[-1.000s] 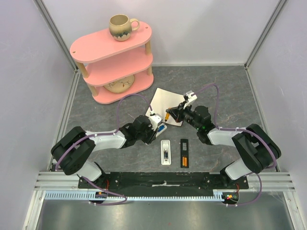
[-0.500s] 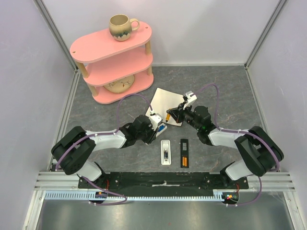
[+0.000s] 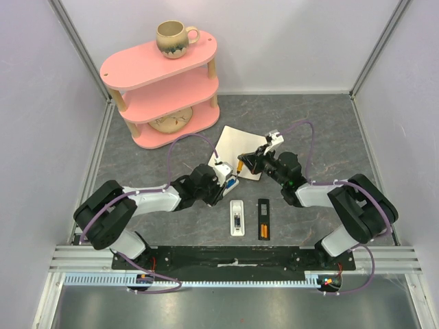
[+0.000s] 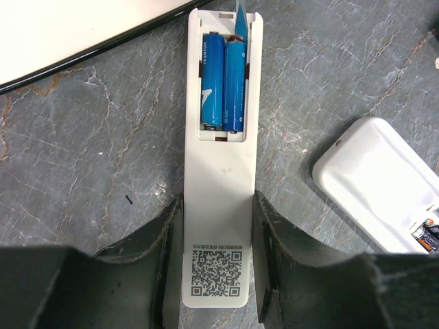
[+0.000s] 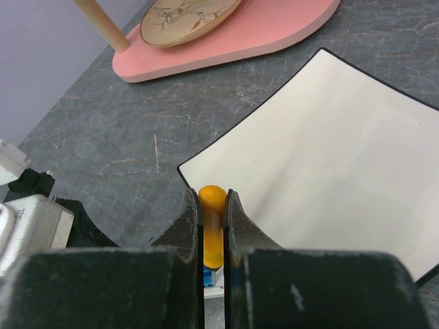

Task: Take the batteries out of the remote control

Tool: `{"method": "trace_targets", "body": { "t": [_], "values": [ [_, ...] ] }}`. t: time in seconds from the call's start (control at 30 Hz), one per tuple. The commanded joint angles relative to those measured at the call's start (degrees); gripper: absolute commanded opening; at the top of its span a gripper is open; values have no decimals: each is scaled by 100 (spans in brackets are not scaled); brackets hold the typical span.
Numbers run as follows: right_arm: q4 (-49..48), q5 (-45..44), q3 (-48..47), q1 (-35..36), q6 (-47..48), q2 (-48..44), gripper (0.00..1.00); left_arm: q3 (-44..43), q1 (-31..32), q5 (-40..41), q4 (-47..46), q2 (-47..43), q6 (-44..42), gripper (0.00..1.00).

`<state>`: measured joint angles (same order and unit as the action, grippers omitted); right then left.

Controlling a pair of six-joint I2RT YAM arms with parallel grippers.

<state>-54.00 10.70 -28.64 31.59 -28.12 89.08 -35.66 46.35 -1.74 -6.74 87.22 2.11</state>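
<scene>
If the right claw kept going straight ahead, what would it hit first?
Probably the white square plate: its near corner lies just ahead of the right claw, shut on the orange-handled screwdriver. Depth is unclear.

Remote point(image 4: 219, 171) white, black QR code near end; batteries point(image 4: 223, 82) inside blue. Screwdriver handle point(image 5: 212, 209) orange. Plate point(image 5: 329, 157) white, black rim. Table point(image 4: 329, 82) dark grey, pale marble veining. Shelf point(image 3: 137, 65) pink. Mug point(image 3: 171, 38) beige, darker mottled band.
</scene>
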Motion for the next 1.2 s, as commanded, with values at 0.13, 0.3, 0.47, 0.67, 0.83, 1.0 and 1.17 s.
{"method": "trace_targets", "body": {
  "t": [0.13,0.3,0.47,0.67,0.83,1.0,1.17],
  "values": [
    [-1093,521,332,-171,-1257,329,0,-117,-12,-116,-196,295,-97,2],
    [-2043,661,570,-320,-1933,663,0,-125,-20,-116,-187,296,-88,2],
    [-3107,846,737,-426,-2478,1067,0,-108,-20,-134,-187,304,-88,2],
    [-3705,1031,808,-470,-2804,1173,0,-108,-21,-134,-187,304,-88,2],
    [-3986,1162,808,-479,-2989,1182,0,-117,-21,-134,-187,313,-79,2],
    [-4250,1312,834,-470,-3217,1191,0,-117,-29,-125,-187,322,-79,2],
    [-4382,1365,904,-479,-3340,1103,0,-134,-29,-125,-187,348,-79,2]
  ]
}}
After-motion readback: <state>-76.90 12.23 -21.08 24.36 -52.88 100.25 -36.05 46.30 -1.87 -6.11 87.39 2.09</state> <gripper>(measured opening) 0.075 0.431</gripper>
